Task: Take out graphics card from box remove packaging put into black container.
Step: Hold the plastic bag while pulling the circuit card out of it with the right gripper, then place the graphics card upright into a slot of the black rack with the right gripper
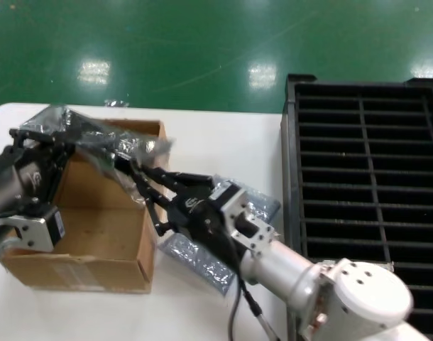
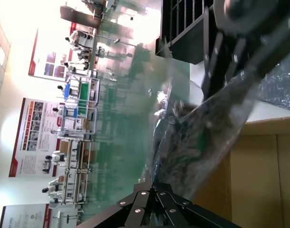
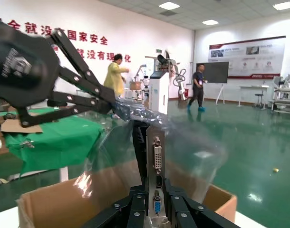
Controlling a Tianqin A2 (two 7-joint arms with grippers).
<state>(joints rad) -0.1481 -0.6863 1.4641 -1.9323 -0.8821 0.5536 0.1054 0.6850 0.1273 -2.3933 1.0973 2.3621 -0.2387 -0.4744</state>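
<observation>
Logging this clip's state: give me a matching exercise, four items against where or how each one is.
Items:
1. card
2. bag
3. box
4. crate

States:
A. on the table, open, below both grippers
B. metal bracket end clamped by the right gripper
C. slots mostly bare, on the robot's right
D. far end pinched by the left gripper, still around the card

Pairs: 1-B, 2-D, 3-A, 4-C

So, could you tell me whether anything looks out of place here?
Yes: an antistatic bag lies loose on the table beside the box, partly under the right gripper.
</observation>
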